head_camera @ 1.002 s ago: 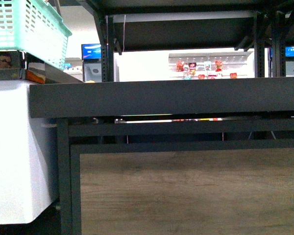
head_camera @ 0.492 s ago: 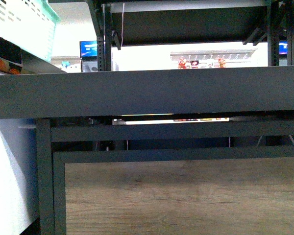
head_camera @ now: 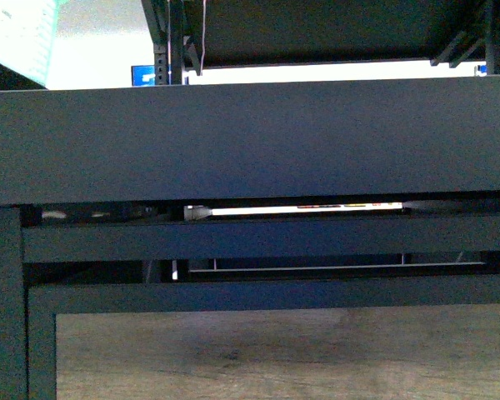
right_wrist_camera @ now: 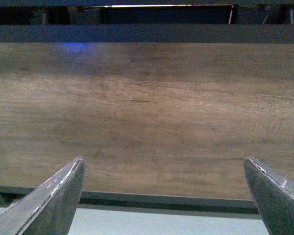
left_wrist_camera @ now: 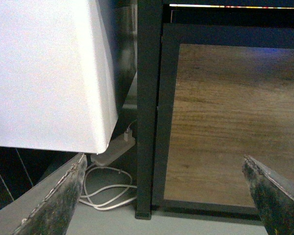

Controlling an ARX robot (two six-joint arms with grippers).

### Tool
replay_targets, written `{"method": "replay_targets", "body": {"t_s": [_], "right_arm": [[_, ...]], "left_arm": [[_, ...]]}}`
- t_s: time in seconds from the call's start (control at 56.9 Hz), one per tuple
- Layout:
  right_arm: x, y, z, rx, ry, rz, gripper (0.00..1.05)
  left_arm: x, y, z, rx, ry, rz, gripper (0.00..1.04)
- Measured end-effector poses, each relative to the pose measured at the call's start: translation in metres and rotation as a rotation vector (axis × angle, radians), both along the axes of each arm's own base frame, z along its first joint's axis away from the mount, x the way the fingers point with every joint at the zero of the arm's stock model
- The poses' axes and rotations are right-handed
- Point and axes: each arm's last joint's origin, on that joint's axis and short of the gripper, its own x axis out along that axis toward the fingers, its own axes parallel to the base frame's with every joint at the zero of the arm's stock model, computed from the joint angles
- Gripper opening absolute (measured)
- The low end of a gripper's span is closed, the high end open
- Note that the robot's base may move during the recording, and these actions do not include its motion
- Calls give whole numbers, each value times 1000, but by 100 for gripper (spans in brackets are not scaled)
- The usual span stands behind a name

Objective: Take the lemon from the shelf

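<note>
Front view, top left: a pale green perforated plastic basket, only a corner in frame and washed out. Just right of it is a perforated black upright of the black metal-frame shelf, with a small blue screen partly hidden behind it. The shelf's wide dark tray front runs edge to edge and hides the tray's top surface. The lemon shows in no view, so its place cannot be told. Under the tray is a bright strip in a narrow gap, too thin to read. The brown wood-grain panel is cut off at the bottom.

Left wrist view: left gripper spread wide and empty, only the tips in frame. Beyond it are a white smooth cabinet side, a white power strip with looped cable on the floor, a black shelf post and the wood-grain panel.

Right wrist view: right gripper spread wide and empty, facing the wood-grain panel.
</note>
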Motion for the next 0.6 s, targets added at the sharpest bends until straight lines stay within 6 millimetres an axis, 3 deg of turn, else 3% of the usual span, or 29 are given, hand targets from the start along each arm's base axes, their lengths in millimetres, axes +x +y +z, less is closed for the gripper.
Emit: {"method": "replay_targets", "body": {"t_s": [0.598], "right_arm": [[0, 0, 0, 0, 1, -2, 97]], "left_arm": [[0, 0, 0, 0, 0, 0, 97]]}}
